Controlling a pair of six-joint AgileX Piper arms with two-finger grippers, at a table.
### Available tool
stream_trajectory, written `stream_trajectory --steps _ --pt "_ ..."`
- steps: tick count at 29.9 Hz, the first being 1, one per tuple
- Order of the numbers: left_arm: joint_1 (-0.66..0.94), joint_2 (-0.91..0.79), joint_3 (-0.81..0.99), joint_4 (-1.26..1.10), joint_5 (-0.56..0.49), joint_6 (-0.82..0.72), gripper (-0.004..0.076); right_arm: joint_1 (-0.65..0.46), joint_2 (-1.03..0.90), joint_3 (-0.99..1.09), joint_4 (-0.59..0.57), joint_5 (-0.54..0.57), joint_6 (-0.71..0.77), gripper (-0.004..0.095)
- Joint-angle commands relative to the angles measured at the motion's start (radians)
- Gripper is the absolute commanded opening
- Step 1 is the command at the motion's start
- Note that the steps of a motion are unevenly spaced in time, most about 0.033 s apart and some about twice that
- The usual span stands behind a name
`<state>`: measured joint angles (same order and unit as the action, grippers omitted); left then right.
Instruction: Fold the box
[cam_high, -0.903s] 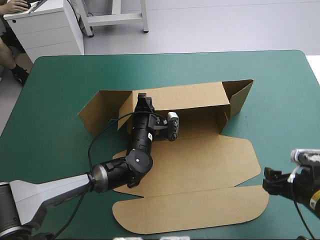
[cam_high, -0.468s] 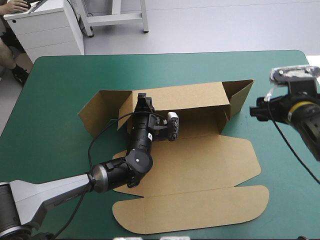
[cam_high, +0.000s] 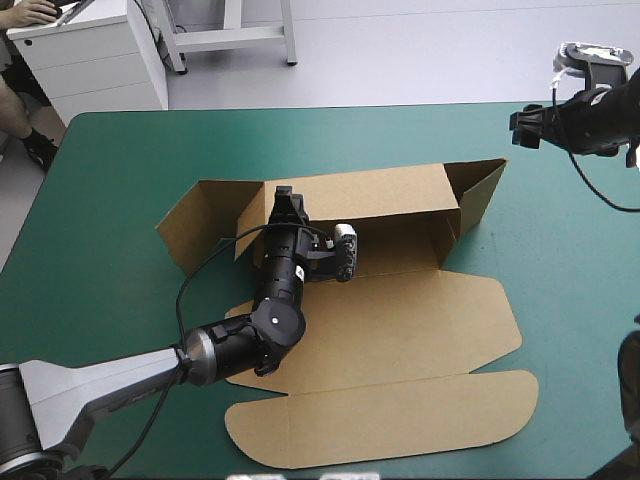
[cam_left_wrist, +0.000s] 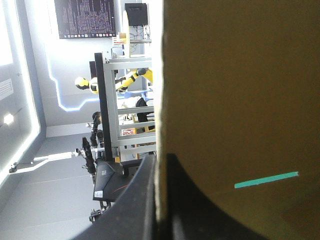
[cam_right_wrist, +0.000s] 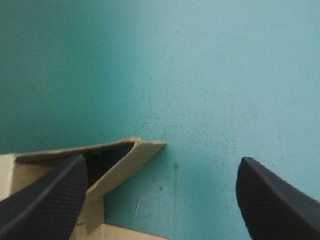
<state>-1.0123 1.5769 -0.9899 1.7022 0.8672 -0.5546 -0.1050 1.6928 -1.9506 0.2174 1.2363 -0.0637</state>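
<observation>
Teal-green counter (cam_high: 120, 160) fills my high view, and the box (cam_high: 400, 300) lies about mid-counter, a brown sheet only part-formed. Its far wall (cam_high: 370, 190) stands up, while the near panels (cam_high: 380, 420) lie flat on my side. The long axis runs left to right across the counter.

My left end effector (cam_high: 287, 205) is clenched on the top edge of the far wall, toward that wall's left end. In the left wrist view the board passes straight between the black fingers. That arm comes in from the near left corner and lies low across the flat panels. Its wrist points at the far edge.

My right end effector (cam_right_wrist: 161, 165) is released, with its fingers (cam_right_wrist: 45, 195) spread wide and nothing between them. The right arm is raised above the far right part of the counter and looks down at bare cover. The box's right end flap (cam_high: 480, 185) shows beside one finger, under its inner edge. From this end effector the box lies toward me and to the left, and that angled flap is the nearest piece.

The left is committed as the holding arm, so I judge the right is the free one, best placed for the right end. It would have to drop and come inward along the long axis to meet the flap.
</observation>
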Motion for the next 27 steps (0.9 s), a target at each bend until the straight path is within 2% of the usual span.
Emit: stream_trajectory --steps 1,7,11,19,27 --pt "-0.001 -0.044 -0.031 0.099 0.047 0.006 -0.001 -0.027 0.099 -0.148 0.044 0.017 -0.031 0.0741" --pt "-0.001 -0.044 -0.031 0.099 0.047 0.006 -0.001 -0.028 0.269 -0.316 0.133 0.017 -0.059 0.0741" --pt "-0.001 -0.044 -0.031 0.099 0.047 0.006 -0.001 -0.028 0.326 -0.343 0.133 0.017 -0.078 0.0742" --pt "-0.001 -0.044 -0.031 0.099 0.047 0.006 -0.001 -0.028 0.325 -0.343 0.154 0.019 -0.127 0.0742" --pt "-0.001 -0.044 -0.031 0.099 0.047 0.006 -0.001 -0.028 0.266 -0.231 0.154 0.019 -0.192 0.0741"
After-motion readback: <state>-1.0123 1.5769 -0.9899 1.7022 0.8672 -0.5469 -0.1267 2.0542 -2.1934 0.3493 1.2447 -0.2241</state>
